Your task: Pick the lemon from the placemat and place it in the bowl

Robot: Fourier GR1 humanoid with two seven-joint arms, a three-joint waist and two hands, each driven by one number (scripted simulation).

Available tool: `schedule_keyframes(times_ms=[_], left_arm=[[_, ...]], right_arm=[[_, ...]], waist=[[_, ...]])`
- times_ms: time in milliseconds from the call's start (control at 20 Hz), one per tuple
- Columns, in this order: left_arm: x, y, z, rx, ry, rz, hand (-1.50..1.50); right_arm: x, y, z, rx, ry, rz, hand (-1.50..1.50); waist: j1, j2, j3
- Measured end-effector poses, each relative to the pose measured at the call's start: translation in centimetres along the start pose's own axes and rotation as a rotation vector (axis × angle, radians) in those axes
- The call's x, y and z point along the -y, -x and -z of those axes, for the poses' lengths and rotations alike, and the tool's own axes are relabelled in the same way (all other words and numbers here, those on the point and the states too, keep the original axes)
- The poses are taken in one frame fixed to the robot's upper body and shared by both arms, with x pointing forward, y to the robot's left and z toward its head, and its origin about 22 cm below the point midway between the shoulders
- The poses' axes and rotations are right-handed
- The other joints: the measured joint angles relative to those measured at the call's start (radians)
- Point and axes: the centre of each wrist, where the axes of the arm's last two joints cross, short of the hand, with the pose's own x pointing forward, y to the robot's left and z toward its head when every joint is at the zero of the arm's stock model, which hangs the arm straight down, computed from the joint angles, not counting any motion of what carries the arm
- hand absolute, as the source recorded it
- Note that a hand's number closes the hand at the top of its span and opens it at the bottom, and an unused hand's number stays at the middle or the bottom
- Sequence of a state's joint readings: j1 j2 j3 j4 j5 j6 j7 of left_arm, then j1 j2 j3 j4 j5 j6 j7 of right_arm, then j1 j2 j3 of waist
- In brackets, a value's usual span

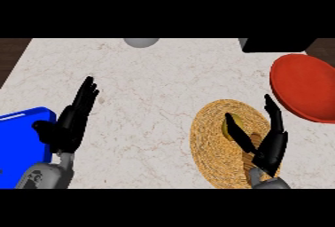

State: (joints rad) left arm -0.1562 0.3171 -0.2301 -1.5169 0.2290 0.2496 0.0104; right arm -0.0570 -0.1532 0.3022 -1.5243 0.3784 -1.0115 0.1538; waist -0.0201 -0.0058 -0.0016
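Note:
A round woven straw placemat (212, 146) lies on the marble counter at the lower right. The yellow lemon (230, 125) sits on it, mostly hidden behind my right thumb. My right hand (270, 144) hovers over the placemat, open, with the thumb across the lemon in view and the fingers stretched up to its right, so the lemon shows on both sides of the thumb. The red bowl (306, 88) stands just beyond the placemat at the right edge. My left hand (71, 122) rests open at the left, fingers up.
A blue box (21, 146) sits at the lower left beside my left hand. A grey round object (141, 42) shows at the counter's far edge, and a black block (274, 44) at the top right. The counter (150, 97) spreads between the two hands.

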Motion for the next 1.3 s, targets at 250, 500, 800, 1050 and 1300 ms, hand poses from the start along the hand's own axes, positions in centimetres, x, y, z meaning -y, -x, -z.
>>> schedule_keyframes(times_ms=[250, 500, 800, 1050, 1300], left_arm=[[0.8, 0.4, -0.2, -0.01, 0.001, 0.006, 0.0], [0.9, 0.3, 0.0, -0.012, -0.011, 0.007, 0.0], [1.5, 0.2, 0.0, -0.014, -0.002, 0.01, 0.0], [1.6, -0.2, 0.3, -0.008, 0.006, 0.008, 0.0], [2.2, -0.1, 0.2, -0.007, 0.015, 0.003, 0.0]], right_arm=[[-1.4, -0.7, -2.6, 0.086, 0.103, -0.05, -1.5], [-0.4, -1.2, -2.2, -0.001, 0.157, -0.141, -1.5], [0.4, -5.1, -0.8, -0.161, 0.125, -0.196, -1.5], [0.1, -7.7, 0.2, -0.304, 0.05, -0.267, -1.5], [-0.5, -8.3, 0.1, -0.381, -0.027, -0.316, -1.5]], waist=[[0.006, 0.001, -0.002], [0.001, 0.001, -0.004], [0.007, 0.001, -0.003], [0.017, 0.003, -0.001], [0.021, 0.004, 0.0]])
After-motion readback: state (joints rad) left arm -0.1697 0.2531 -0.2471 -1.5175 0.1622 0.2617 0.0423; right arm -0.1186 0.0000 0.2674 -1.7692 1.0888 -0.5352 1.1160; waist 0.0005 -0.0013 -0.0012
